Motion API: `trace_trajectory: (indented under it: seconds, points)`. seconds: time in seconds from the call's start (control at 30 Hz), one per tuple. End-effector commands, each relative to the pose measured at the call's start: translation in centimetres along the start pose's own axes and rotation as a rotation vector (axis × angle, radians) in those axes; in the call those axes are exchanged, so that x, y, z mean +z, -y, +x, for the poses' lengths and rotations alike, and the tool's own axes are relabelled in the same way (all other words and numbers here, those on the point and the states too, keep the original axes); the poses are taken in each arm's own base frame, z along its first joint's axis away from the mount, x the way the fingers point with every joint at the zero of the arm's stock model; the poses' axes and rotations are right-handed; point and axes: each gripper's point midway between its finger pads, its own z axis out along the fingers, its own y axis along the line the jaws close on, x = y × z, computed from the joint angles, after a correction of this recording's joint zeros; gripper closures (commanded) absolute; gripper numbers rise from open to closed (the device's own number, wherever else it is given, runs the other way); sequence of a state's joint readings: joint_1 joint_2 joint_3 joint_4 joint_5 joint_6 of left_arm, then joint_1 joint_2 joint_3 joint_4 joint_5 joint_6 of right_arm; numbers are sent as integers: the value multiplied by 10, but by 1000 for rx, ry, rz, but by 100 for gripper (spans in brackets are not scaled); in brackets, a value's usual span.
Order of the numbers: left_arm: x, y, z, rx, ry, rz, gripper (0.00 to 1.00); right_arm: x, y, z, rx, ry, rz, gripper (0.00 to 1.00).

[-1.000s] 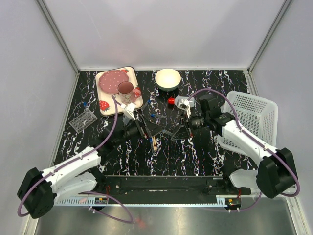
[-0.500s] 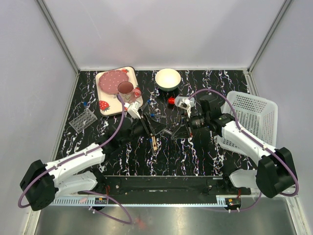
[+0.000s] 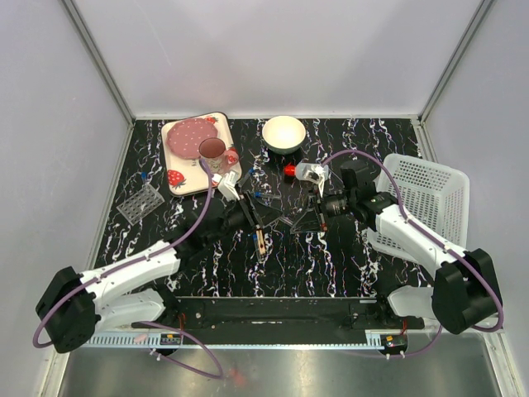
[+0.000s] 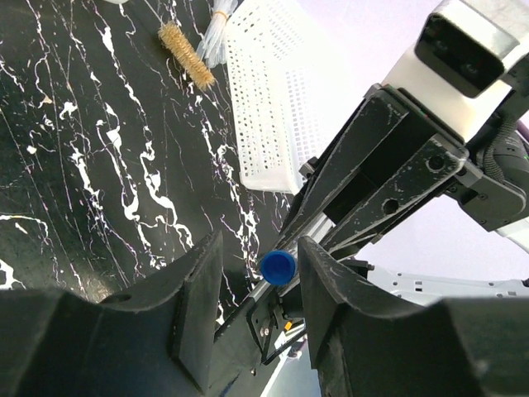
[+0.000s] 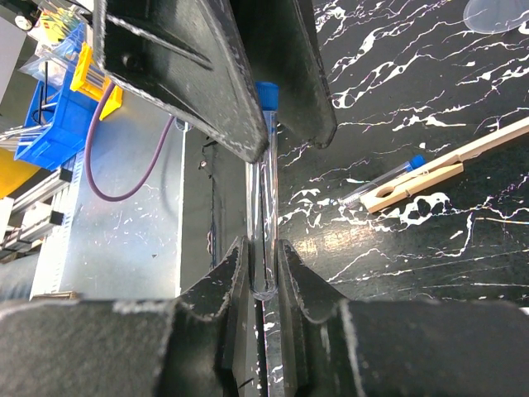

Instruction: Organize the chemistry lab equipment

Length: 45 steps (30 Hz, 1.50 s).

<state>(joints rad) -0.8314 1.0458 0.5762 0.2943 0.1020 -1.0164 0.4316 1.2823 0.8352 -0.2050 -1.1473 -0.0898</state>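
Light: bright, even, from overhead
Shadows: faint, soft-edged
Glare: dull sheen on metal ledge, 6 o'clock
Blur: near fingers soft in wrist views

Top view looks down from behind; both wrist views sit close, facing each other, sharing one blue-capped tube.

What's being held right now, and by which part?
The right pincer grips a blue-capped tube by its bare bottom end; the left pincer straddles its cap, not closed.
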Motion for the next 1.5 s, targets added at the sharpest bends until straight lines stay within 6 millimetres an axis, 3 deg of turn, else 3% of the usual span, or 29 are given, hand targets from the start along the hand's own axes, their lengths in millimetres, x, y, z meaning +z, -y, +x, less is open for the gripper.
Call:
trace_trajectory:
  seconds: [0.0, 0.23, 0.43, 0.53, 0.57, 0.63, 0.67, 0.7, 0.77, 0.83, 0.87, 0.9, 1.0, 1.2, 1.47]
  points:
    - [4, 37, -12, 0, 18, 116, 58, -1, -2, -7, -37, 21, -17, 84]
    - [5, 41, -10, -14, 5, 138, 67, -2, -2, -4, -39, 20, -14, 84]
    - [3, 47, -10, -15, -4, 156, 87, -2, 1, -1, -48, 18, -2, 79]
    - [2, 42, -10, -12, 0, 135, 91, -3, 1, -2, -73, 17, 12, 58]
    - [-2, 42, -12, -5, 10, 131, 91, -6, 2, -3, -76, 16, 34, 39]
    - [-4, 25, -14, 26, 21, 52, 91, -11, 5, -8, -105, 19, 64, 19]
    - [-10, 26, -22, 43, 43, 37, 91, -16, 5, -8, -102, 17, 79, 13]
    - [-14, 11, -22, 49, 36, -29, 91, -24, 10, -12, -109, 30, 106, 4]
    - [-26, 3, -36, 94, 78, -73, 91, -36, 14, -17, -131, 44, 141, 1]
    - [-39, -23, -50, 141, 103, -189, 91, -55, 26, -22, -140, 75, 208, 0]
    - [-48, -26, -57, 161, 123, -213, 91, -62, 28, -23, -144, 84, 236, 0]
    - [-58, -44, -63, 167, 124, -290, 91, -75, 36, -24, -140, 106, 282, 0]
    - [-84, -67, -88, 231, 179, -432, 90, -90, 39, -18, -151, 132, 336, 0]
    - [-121, -90, -130, 328, 238, -611, 90, -115, 52, -10, -152, 171, 451, 0]
    - [-144, -102, -171, 427, 272, -771, 89, -130, 56, -11, -171, 194, 513, 0]
